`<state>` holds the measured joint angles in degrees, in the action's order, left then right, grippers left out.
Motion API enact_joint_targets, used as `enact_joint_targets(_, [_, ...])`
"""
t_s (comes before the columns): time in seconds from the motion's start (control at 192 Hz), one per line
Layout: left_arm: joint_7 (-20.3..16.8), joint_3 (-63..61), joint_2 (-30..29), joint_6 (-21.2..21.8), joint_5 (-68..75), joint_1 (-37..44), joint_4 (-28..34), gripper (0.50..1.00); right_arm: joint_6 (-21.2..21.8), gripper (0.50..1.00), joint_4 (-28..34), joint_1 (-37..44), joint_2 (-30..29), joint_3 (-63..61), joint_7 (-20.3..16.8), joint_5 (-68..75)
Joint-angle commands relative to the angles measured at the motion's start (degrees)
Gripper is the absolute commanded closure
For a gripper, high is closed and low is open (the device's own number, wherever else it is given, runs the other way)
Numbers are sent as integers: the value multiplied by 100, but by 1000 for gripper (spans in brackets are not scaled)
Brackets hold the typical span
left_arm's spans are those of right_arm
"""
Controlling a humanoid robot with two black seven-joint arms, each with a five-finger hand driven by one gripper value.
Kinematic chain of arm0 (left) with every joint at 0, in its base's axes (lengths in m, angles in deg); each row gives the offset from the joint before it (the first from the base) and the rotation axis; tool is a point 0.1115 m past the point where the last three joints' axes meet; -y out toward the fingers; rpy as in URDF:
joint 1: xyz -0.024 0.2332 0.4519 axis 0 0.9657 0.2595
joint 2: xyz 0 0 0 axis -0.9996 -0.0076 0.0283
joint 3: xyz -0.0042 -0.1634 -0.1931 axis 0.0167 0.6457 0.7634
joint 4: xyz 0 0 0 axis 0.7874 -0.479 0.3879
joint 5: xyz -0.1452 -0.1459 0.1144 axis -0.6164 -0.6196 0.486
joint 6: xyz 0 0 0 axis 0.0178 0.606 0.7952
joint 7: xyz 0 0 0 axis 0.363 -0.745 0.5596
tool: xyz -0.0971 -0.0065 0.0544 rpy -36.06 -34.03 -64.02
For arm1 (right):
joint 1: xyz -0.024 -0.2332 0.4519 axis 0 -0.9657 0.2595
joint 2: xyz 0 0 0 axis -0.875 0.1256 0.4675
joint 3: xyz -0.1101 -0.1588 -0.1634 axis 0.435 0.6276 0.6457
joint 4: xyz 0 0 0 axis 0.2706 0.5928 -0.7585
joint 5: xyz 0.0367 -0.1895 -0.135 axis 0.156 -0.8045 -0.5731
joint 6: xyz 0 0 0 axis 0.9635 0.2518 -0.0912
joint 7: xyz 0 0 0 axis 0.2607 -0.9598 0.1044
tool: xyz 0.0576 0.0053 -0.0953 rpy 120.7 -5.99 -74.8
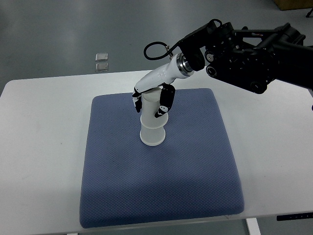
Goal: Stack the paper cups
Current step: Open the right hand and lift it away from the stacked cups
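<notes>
Right hand (150, 100) — fingers wrapped about the upper paper cup (150, 107) — held it upside down, axis vertical, directly over the inverted cup stack (152, 133) on the blue cushion (195, 171) — centred on the worktop (39, 161).

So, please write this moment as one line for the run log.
stage: stacking | right hand: shut on cups | cups: upside down, stacked on pad | left arm: not in view
</notes>
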<state>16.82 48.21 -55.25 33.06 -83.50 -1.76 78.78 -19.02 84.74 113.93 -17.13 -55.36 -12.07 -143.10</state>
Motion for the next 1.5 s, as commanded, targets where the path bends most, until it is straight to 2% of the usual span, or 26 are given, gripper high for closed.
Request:
enact_joint_targets(0.0, [0,0,0,6,0,0,0,500,-12,738,-21,-34,0,0,-16,8])
enact_joint_targets(0.042, [0,0,0,-3,0,0,0,500,-21,687,-21,-43,-9,-9,-16,8])
enact_joint_targets(0.052, [0,0,0,-3,0,0,0,500,-21,687,-21,-43,-9,-9,-16,8])
enact_joint_targets(0.089, [0,0,0,6,0,0,0,500,-12,628,-21,-43,-9,-9,-16,17])
enact_joint_targets(0.172, [0,0,0,-3,0,0,0,500,-12,605,-21,-43,-9,-17,-16,61])
enact_joint_targets(0.595, [0,0,0,6,0,0,0,500,58,599,-3,80,-88,-70,-16,113])
enact_joint_targets(1.028, [0,0,0,-3,0,0,0,500,93,599,-100,300,281,-79,-16,122])
enact_joint_targets(1.289, [0,0,0,-3,0,0,0,500,-12,597,-671,300,835,-149,54,166])
enact_joint_targets(1.362, [0,0,0,-3,0,0,0,500,-3,597,-979,265,1063,-562,54,438])
enact_joint_targets(1.492, [0,0,0,-3,0,0,0,500,-38,595,-1436,160,1133,-1265,36,1044])
